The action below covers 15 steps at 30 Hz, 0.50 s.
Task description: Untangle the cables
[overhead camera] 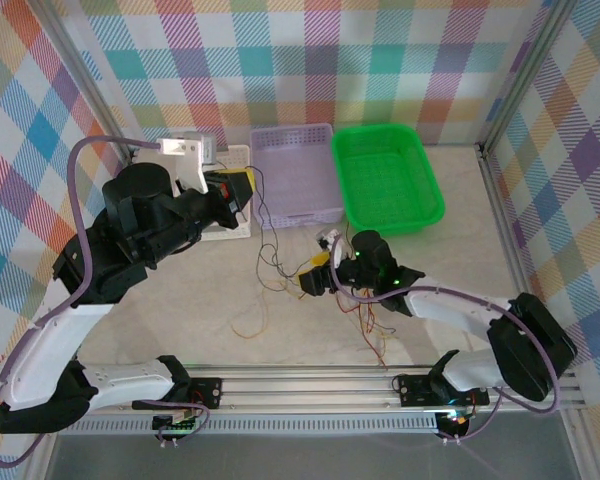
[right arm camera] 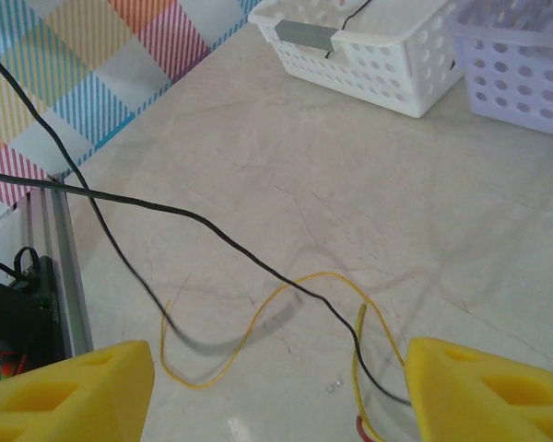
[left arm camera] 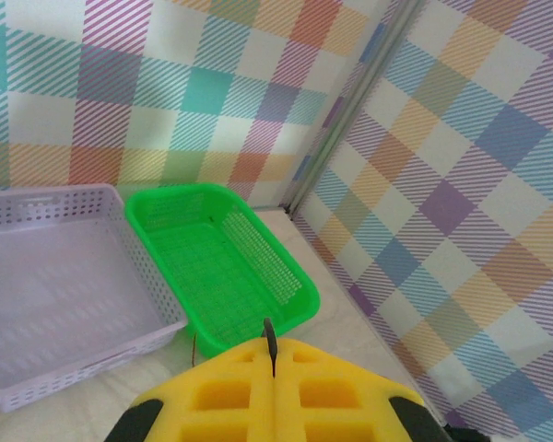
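From above, we see the desk (overhead camera: 460, 250) with three baskets along its 12 o'clock side. A green basket (overhead camera: 385, 180) sits at 1 o'clock, a lilac basket (overhead camera: 295, 170) just beside it at 12, and a white basket (overhead camera: 232, 228) at 11, partly hidden by the left arm (overhead camera: 130, 240).

The left arm reaches from 7 o'clock toward 12. Its left pincer (overhead camera: 242, 190) is raised by the near corner of the lilac basket. In the left wrist view this pincer (left arm camera: 272, 391) has its yellow pads pressed together, with a thin black cable (left arm camera: 269, 336) poking out of the seam, so it holds that cable. From above, the black cable (overhead camera: 261, 215) hangs from the pincer toward 6 o'clock.

The right arm (overhead camera: 460, 305) stretches from 5 o'clock toward the desk's middle. Its right pincer (overhead camera: 318, 275) points to 9 o'clock. In the right wrist view it (right arm camera: 276, 405) stands wide and grips nothing. A yellow cable (right arm camera: 295, 281) loops on the desk between its fingers (right arm camera: 74, 391), and a black strand crosses there too.

The cables (overhead camera: 365, 315) lie in a loose tangle at the desk's middle, around and beneath the right pincer. Thin strands trail toward 6 o'clock, and an orange loop lies at 8 o'clock of the pincer.
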Tool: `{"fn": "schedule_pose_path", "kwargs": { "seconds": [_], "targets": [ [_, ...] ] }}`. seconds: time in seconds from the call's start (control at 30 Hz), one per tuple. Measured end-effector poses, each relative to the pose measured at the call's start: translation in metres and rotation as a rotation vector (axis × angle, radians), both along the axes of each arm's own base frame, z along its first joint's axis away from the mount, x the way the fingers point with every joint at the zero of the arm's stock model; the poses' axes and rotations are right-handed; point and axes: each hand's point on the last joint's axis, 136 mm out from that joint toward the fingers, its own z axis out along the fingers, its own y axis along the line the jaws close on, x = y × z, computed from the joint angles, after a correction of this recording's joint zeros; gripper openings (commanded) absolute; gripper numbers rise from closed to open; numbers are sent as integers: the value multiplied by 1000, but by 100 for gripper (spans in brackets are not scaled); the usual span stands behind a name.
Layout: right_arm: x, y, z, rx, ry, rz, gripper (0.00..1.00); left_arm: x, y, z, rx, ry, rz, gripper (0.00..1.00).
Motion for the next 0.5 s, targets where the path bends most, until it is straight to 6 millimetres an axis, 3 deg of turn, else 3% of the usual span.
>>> {"fn": "schedule_pose_path", "kwargs": {
  "seconds": [0.27,0.5],
  "targets": [
    [3,40,-4,13,-114,34,72,-2,-4,0,-23,20,-18,0],
    [21,59,-13,5,-186,-35,69,-3,-8,-2,-38,39,-36,0]
  ]
}}
